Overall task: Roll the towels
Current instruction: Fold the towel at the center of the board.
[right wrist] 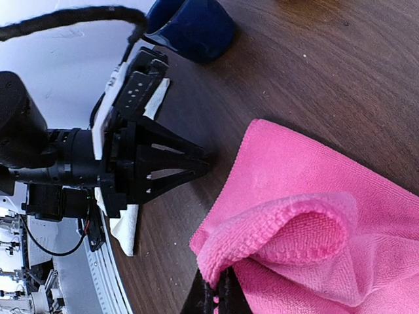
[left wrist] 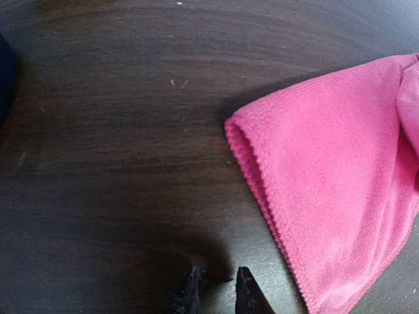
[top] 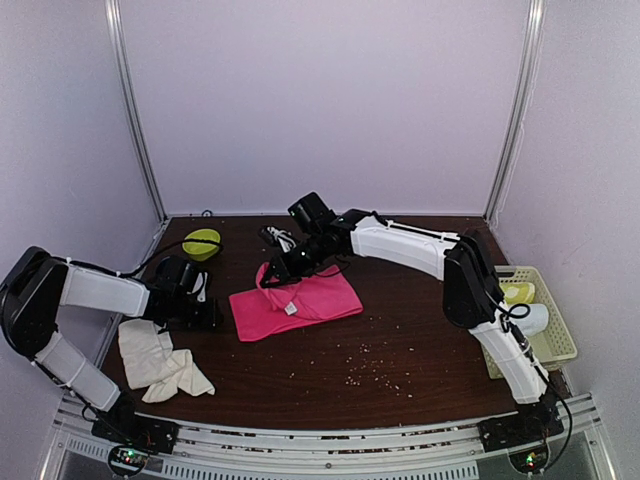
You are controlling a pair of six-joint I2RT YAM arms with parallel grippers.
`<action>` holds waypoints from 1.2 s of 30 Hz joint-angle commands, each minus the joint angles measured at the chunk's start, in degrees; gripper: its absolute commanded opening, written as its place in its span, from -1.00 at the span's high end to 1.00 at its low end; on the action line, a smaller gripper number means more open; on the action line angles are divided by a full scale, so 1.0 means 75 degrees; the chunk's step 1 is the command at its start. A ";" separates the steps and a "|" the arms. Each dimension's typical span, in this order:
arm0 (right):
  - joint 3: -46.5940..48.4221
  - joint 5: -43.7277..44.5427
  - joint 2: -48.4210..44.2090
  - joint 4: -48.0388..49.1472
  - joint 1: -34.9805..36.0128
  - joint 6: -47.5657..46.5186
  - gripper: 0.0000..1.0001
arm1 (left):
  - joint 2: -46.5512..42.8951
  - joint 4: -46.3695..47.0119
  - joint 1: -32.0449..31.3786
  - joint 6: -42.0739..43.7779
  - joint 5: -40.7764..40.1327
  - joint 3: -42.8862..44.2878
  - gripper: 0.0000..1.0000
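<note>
The pink towel [top: 300, 300] lies spread near the middle of the dark wooden table [top: 430, 335], slightly toward the far edge. Part of its upper layer is lifted off the surface. The right gripper [right wrist: 218, 298] has that part pinched between its closed fingers, and in the right wrist view the cloth curls over into a soft fold just above the fingertips. The rest of the towel is flat, with its hemmed left edge folded double.

The left gripper [left wrist: 217, 296] is low over bare wood just beside the towel's left edge, pointing toward it but not touching it. Its fingers stand narrowly apart with nothing between them — only table shows in the gap.

The cream towel [top: 158, 358] lies crumpled in a loose heap at the near-left corner of the table, under the left arm and well apart from the pink one.

A yellow-green bowl [top: 202, 243] sits near the far-left corner. A dark blue rounded object [right wrist: 190, 26] shows in the right wrist view behind the left gripper; what it is I cannot tell. At the right edge stands a pale yellow basket [top: 562, 345] — inside it are a white roll [top: 536, 318] and a yellowish item [top: 518, 293]. Pale crumbs [top: 370, 365] are scattered toward the near edge, right of the middle.
</note>
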 commanded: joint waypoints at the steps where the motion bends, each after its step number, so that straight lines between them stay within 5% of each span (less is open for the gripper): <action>1: 0.0239 -0.0174 0.0461 0.0540 0.0010 0.0424 1.00 | 0.0179 0.0215 -0.0056 -0.0153 0.0440 -0.0198 0.57; 17: 0.0547 -0.0295 0.1160 0.2103 0.0321 0.1510 1.00 | 0.0320 0.0587 -0.0062 -0.0207 0.0751 -0.0350 0.57; 36: 0.0530 -0.0335 0.1378 0.2433 0.0715 0.1714 1.00 | 0.0405 0.0875 -0.0062 -0.0304 0.0801 -0.0549 0.57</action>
